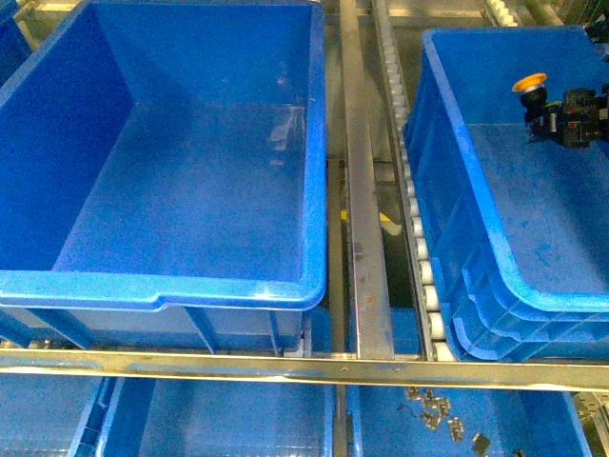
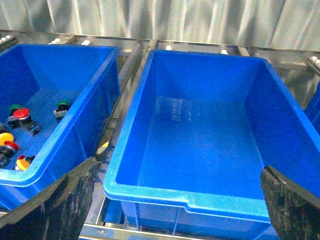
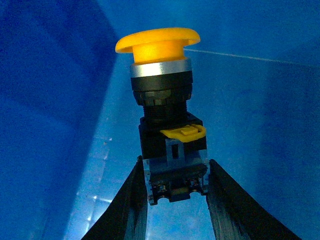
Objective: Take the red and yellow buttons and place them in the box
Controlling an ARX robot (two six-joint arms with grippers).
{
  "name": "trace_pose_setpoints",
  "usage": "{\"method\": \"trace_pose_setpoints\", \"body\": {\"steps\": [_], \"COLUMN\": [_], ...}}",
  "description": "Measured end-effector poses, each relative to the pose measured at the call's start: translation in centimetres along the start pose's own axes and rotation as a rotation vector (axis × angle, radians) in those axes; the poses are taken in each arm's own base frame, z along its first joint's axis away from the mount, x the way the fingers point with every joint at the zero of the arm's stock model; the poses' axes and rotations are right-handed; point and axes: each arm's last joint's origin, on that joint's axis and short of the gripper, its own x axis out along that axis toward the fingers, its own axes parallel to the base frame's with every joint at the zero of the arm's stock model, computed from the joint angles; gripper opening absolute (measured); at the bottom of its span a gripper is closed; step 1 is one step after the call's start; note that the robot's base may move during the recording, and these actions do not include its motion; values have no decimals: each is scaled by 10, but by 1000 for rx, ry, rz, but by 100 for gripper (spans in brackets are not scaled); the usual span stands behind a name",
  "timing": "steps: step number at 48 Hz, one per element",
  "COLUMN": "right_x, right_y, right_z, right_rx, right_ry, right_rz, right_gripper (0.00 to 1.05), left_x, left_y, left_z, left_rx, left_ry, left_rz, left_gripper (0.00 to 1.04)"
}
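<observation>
My right gripper point(image 1: 561, 116) is shut on a yellow button point(image 1: 530, 88) and holds it above the inside of the box point(image 1: 495, 295), the deep blue crate with nested rims at the right. In the right wrist view the fingers point(image 3: 125, 205) clamp the terminal block of that yellow button point(image 3: 159, 42), with the box floor behind it. My left gripper point(image 2: 175, 200) is open and empty over the near rim of an empty single-rimmed blue crate point(image 2: 185, 200). More red buttons point(image 2: 21, 113) and yellow buttons point(image 2: 6, 138) lie in another blue crate point(image 2: 65, 160) beside it.
The single-rimmed crate point(image 1: 162, 286) fills the left of the front view. A metal rail point(image 1: 366, 238) and a roller track point(image 1: 419, 228) run between the crates. Green-capped buttons point(image 2: 63, 104) lie among the others. A lower tray point(image 1: 533, 428) holds small metal parts point(image 1: 440, 411).
</observation>
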Motion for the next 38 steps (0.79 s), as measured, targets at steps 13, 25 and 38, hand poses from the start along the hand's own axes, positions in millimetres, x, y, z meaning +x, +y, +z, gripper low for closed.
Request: {"method": "trace_pose_setpoints", "body": {"steps": [13, 25, 38], "right_x": [14, -13, -115], "right_y": [-3, -19, -30], "right_z": [-1, -12, -29], "right_rx": [45, 60, 42], "right_ry": [6, -60, -149], "right_rz": [-50, -56, -11], "right_gripper": [57, 99, 97], "left_x": [0, 0, 0], "left_y": [0, 0, 0], "left_z": [0, 0, 0], "left_rx": [0, 0, 0], "left_ry": [0, 0, 0], "left_rz": [0, 0, 0], "left_gripper": [97, 97, 97]}}
